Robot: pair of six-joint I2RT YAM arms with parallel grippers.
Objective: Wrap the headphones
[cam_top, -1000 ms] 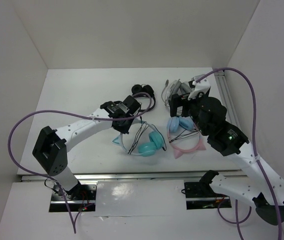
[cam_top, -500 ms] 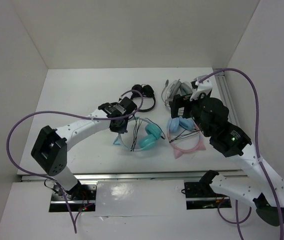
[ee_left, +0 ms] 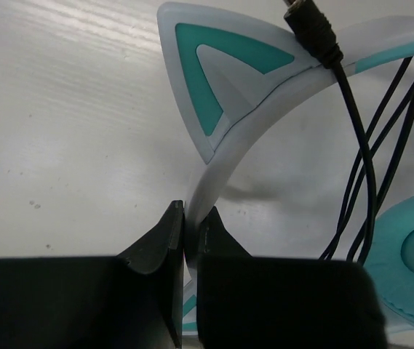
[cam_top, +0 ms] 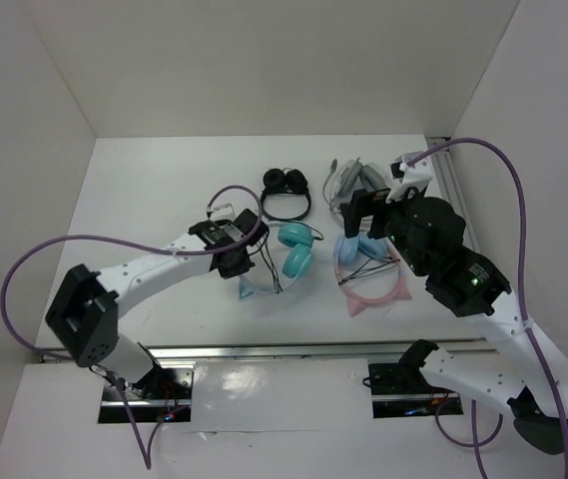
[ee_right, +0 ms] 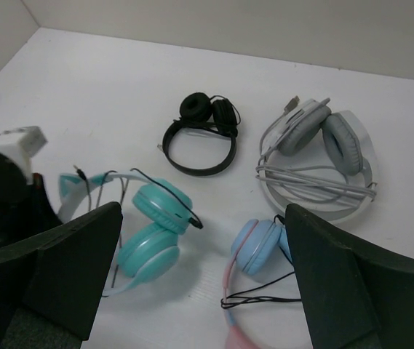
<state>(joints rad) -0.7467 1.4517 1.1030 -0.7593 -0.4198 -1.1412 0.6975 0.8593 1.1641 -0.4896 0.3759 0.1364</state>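
- The teal cat-ear headphones (cam_top: 295,257) are held up off the white surface (cam_top: 144,190), near the middle, in front of the left arm.
- The left gripper (ee_left: 190,227) has its jaws pinched tight on the thin white headband (ee_left: 225,163), just below one cat ear (ee_left: 214,73).
- The right gripper (ee_right: 203,218) hangs above the surface with its jaws wide and nothing in them.
- The headphones look light. The band is thin plastic and could bend or slip. The ears might snap. So hold it gently on the band or on a fat ear cup (ee_right: 161,205).
- The black cable (ee_left: 359,160) is thin and floppy. It lies in loose loops across the band, and its plug (ee_left: 312,25) is free. It will likely flop and tangle, so pinch it near the plug.
- The surface looks smooth, so things may slide on it.
- Small black headphones (cam_top: 284,181), grey headphones (cam_top: 348,178) and pink-and-blue cat-ear headphones (cam_top: 363,247) lie close by. White walls stand around.
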